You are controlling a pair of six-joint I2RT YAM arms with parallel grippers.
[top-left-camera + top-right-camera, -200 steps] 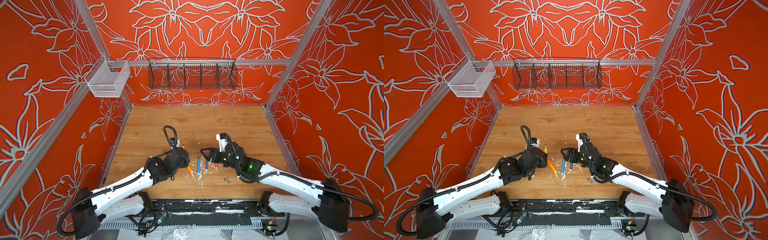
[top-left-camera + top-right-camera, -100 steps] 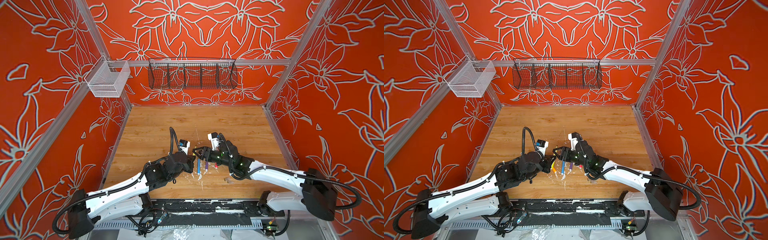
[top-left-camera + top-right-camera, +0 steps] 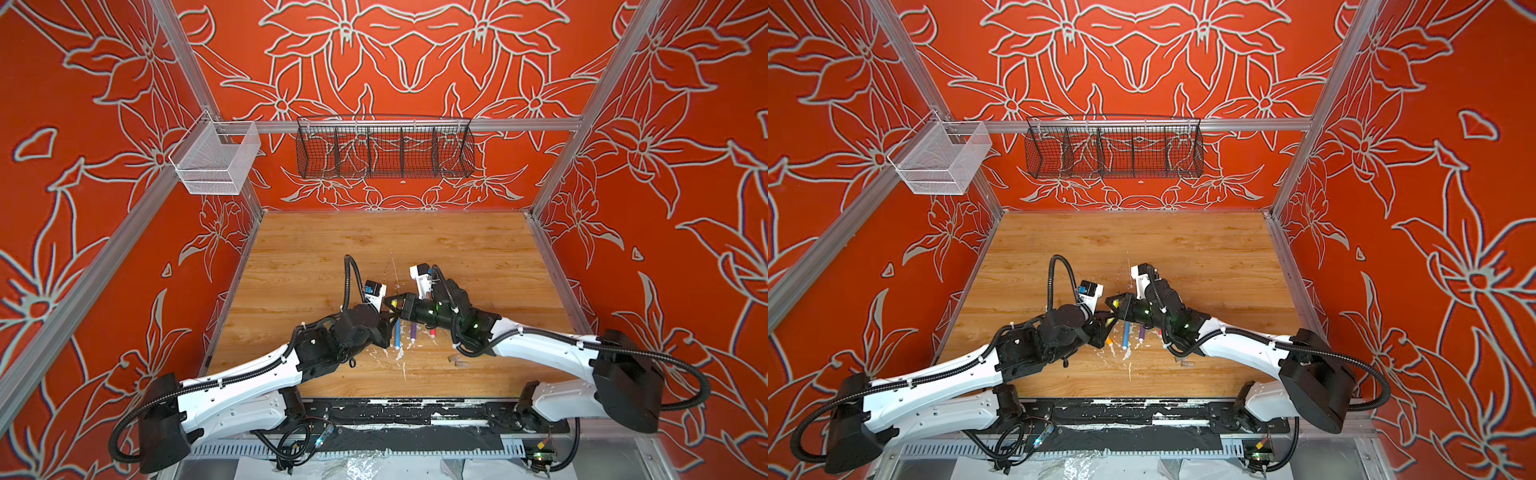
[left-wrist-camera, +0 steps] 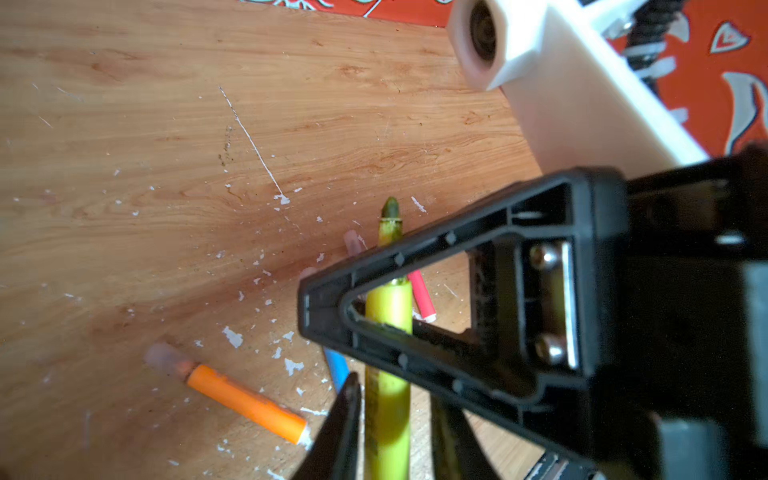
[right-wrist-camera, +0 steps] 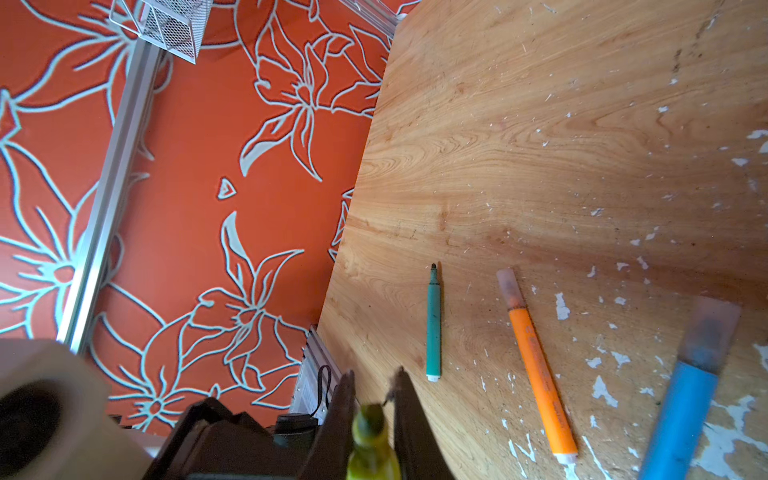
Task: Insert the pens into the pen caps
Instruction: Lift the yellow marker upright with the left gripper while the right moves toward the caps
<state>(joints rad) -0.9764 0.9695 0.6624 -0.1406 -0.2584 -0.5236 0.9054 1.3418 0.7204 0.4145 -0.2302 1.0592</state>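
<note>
**Yellow pen between two grippers at mid-desk**

Meeting tip to tip over the middle of the desk (image 3: 374, 249), in both top views: the left gripper (image 3: 390, 322) and the right gripper (image 3: 397, 300).

Clamped tight in the right gripper, just behind its bare, darkened tip: the yellow pen (image 4: 386, 415), uncapped and raised above the pens lying below. Flanking the same barrel further back, with a slim gap on each side in the left wrist view: the fingers (image 4: 347, 415) of the left gripper, slightly parted, not pressing.

Flat on the desk beneath the two grippers, side by side from left to right: the blue pen (image 3: 397, 336), the purple pen (image 3: 413, 331) and the pink pen (image 3: 432, 333). Blue capped in the right wrist view, pink capped in the left wrist view; purple end too hidden to tell.

Just left of the blue pen, capped, half under the left arm: the orange pen (image 4: 245, 401). Beyond it, with the orange pen between it and the blue one: the green pen (image 5: 433, 328), tip bare.

Loose on the desk to the right of the pens and nearer, by the right forearm: two pen caps (image 3: 456, 360), just beside each other.
</note>
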